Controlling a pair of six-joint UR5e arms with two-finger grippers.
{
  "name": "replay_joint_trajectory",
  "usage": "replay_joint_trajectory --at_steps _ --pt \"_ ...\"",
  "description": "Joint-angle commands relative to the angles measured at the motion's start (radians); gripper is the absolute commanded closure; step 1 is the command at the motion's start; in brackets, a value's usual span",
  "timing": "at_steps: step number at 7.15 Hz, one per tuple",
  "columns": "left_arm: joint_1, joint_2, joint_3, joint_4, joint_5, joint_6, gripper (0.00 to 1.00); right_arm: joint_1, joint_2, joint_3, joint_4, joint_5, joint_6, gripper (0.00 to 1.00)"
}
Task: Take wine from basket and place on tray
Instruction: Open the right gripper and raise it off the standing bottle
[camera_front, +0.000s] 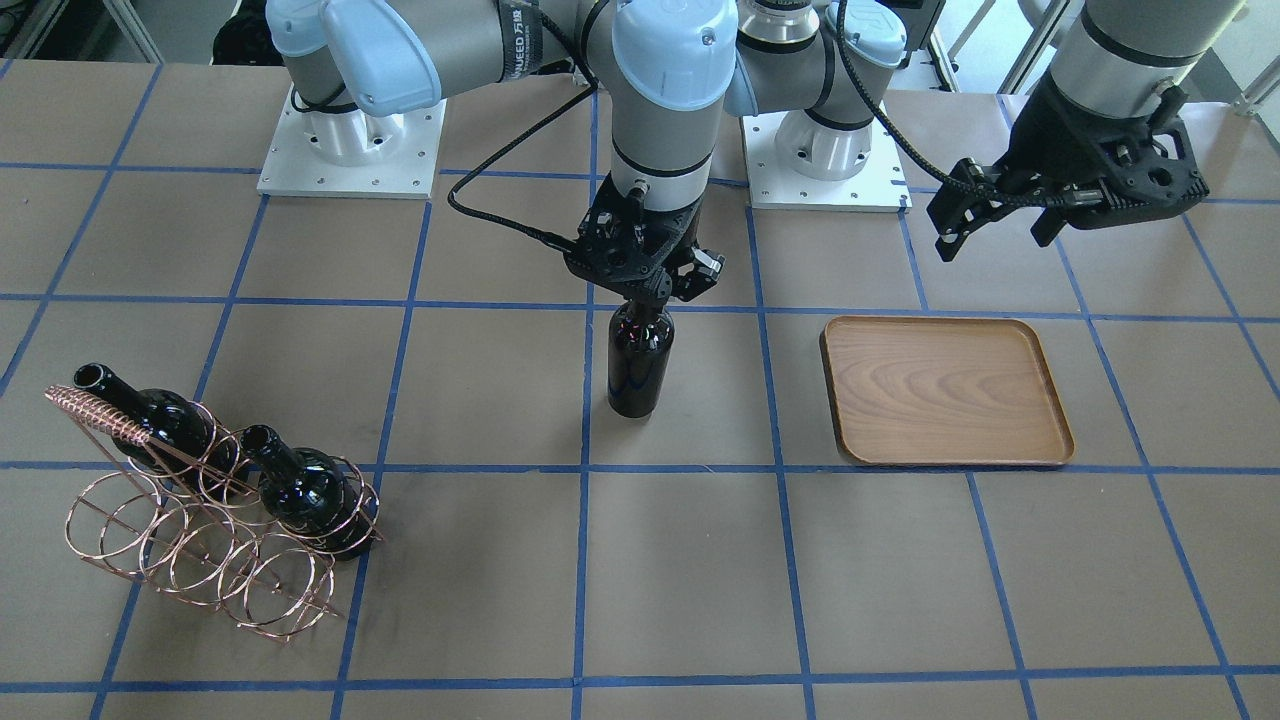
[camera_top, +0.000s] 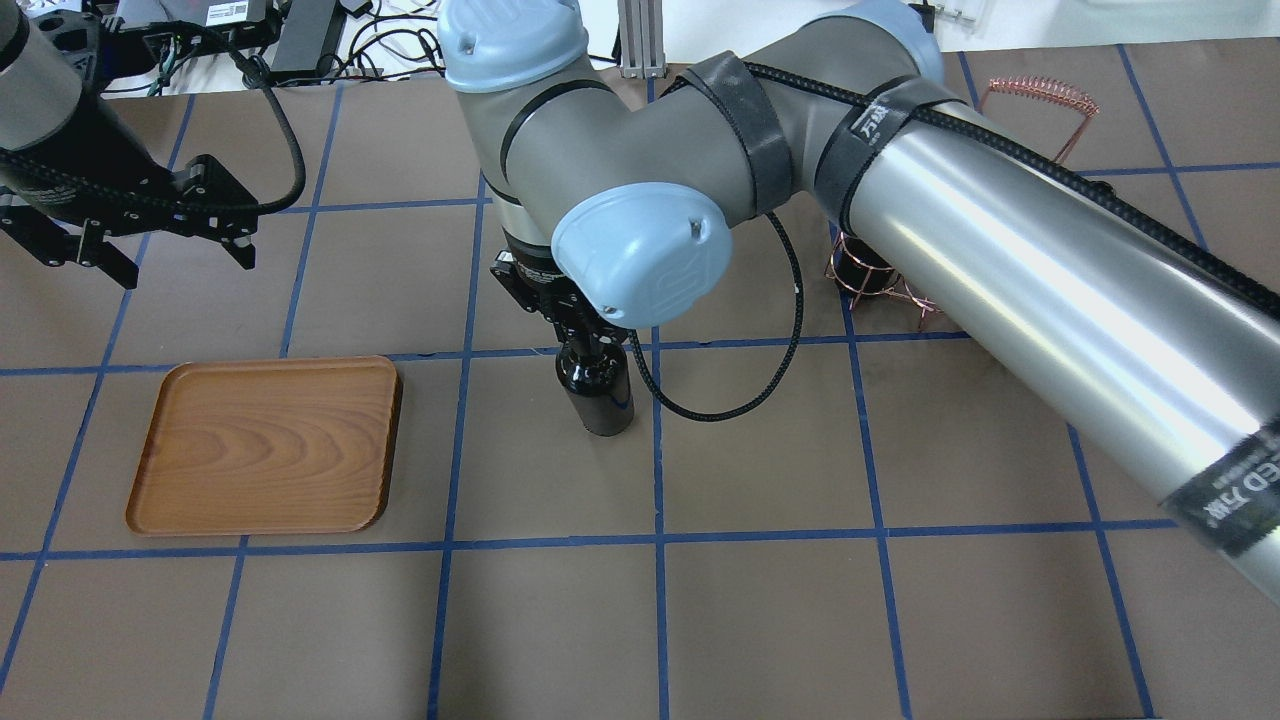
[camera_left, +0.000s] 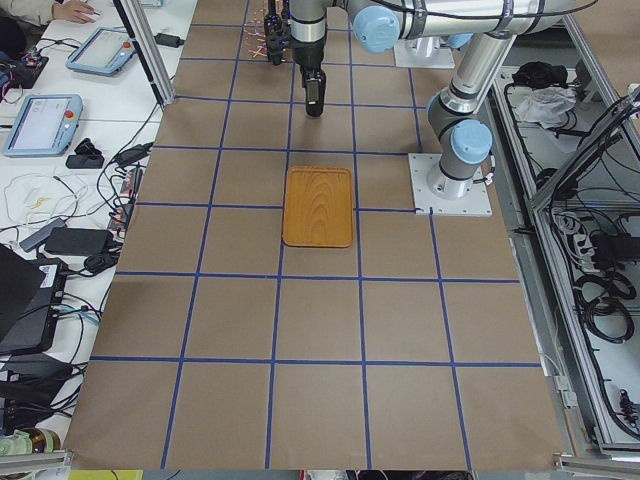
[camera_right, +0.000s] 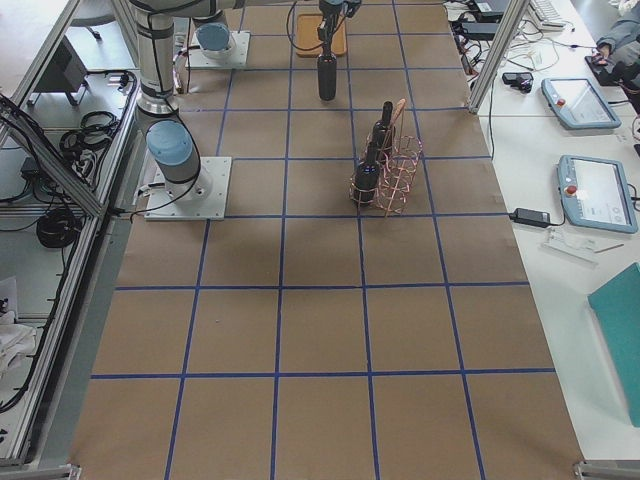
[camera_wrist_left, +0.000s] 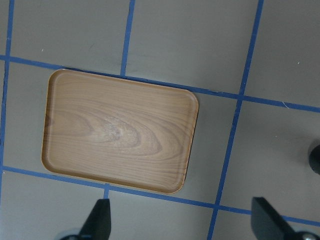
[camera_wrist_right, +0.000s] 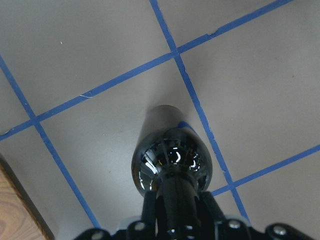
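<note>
My right gripper (camera_front: 640, 296) is shut on the neck of a near-black wine bottle (camera_front: 637, 365) and holds it upright over the table's middle, its base at or just above the paper. The right wrist view looks down the bottle's shoulder (camera_wrist_right: 172, 165). The wooden tray (camera_front: 945, 390) lies empty on my left side; it also shows in the overhead view (camera_top: 265, 445). My left gripper (camera_front: 995, 235) hangs open and empty above the table beside the tray (camera_wrist_left: 120, 130). The copper wire basket (camera_front: 200, 520) holds two more bottles (camera_front: 305, 490).
The table is brown paper with a blue tape grid. The two arm bases (camera_front: 350, 150) stand at its robot-side edge. My right arm's long link (camera_top: 1050, 290) hides most of the basket in the overhead view. A desk with operator tablets (camera_right: 590, 190) stands across the table from the arm bases.
</note>
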Motion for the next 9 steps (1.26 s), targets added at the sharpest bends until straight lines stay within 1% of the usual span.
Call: replay_joint_trajectory --at_steps 1,2,3,5,6,7,8,9 --pt "-0.001 0.000 -0.001 0.001 0.000 0.000 0.00 0.000 0.002 0.002 -0.001 -0.002 0.000 0.41" --pt "-0.003 0.000 -0.001 0.001 0.000 0.000 0.00 0.000 0.003 0.004 -0.001 -0.002 -0.002 0.38" --pt "-0.001 -0.002 -0.001 -0.002 0.002 0.000 0.00 0.000 0.003 0.002 0.001 0.001 -0.002 0.32" --pt "-0.003 -0.012 -0.001 0.011 -0.005 0.000 0.00 -0.018 -0.006 -0.005 0.001 0.009 -0.012 0.29" --pt "-0.004 -0.020 -0.001 0.020 -0.017 0.003 0.00 -0.040 -0.017 -0.009 0.001 -0.008 -0.087 0.29" --pt "-0.018 -0.024 -0.001 0.019 -0.017 -0.005 0.00 -0.093 -0.047 -0.009 0.013 -0.028 -0.191 0.29" --pt "-0.035 -0.020 0.001 0.014 -0.012 -0.003 0.00 -0.166 -0.085 -0.007 0.047 -0.028 -0.310 0.29" --pt "-0.084 -0.024 0.004 0.030 -0.018 -0.014 0.00 -0.245 -0.119 -0.007 0.096 -0.030 -0.437 0.28"
